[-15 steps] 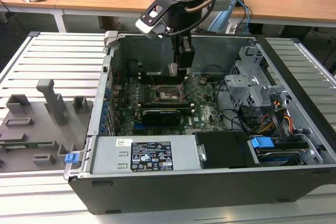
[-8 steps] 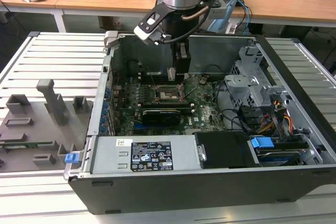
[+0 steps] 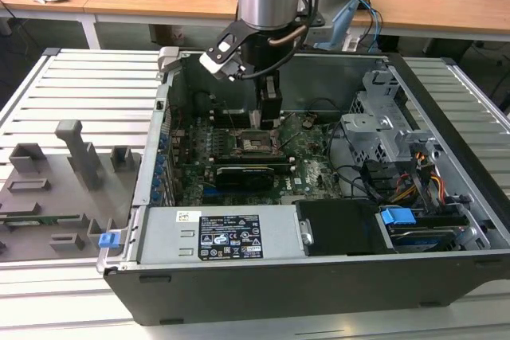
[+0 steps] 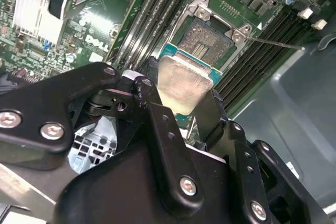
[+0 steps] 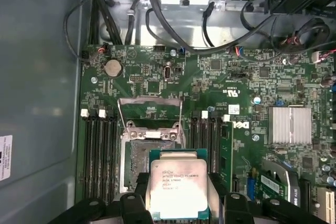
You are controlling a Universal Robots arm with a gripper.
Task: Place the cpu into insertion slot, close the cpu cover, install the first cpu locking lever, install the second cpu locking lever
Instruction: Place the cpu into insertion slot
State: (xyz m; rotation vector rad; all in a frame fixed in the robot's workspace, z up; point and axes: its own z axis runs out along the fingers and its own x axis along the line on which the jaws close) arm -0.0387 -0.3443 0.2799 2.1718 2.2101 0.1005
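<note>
- The open computer case [image 3: 319, 284] is lying on a slatted metal table [image 3: 80, 93]. It is holding a green board [image 3: 315, 161], a black card [image 3: 247, 174], a silver power box [image 3: 215, 232] along its near wall, and a grey drive cage [image 3: 382, 121] with loose cables.
- The arm is reaching down into the case, and the gripper [image 3: 269, 115] is hanging just over the insertion slot [image 3: 256, 142].
- The slot [image 5: 144, 156] is sitting between rows of long black memory slots [image 5: 97, 150], with its dark centre lying bare; the cpu is not resting in it.
- The gripper [image 5: 178, 205] is pinching the cpu [image 5: 177, 184] by two opposite edges, with a black finger [image 5: 137, 184] pressing on each side, and is holding it above the board, overlapping the slot's near edge.
- The exterior view is showing a grey tray [image 3: 40, 197] of moulded holders on the table, beside the case at the exterior view's left.
- The first wrist view is showing the cpu cover [image 5: 150, 100] standing raised behind the slot, plus a coin battery [image 5: 113, 67] and a finned heatsink [image 5: 286, 124].
- The second wrist view is showing the slot [image 4: 207, 40] from a slant, with a thin lever [image 4: 273, 42] sticking out sideways, and the cpu [image 4: 181, 85] tilting in front of it.
- The cpu is showing a dull silver metal face with small print and a greenish rim.
</note>
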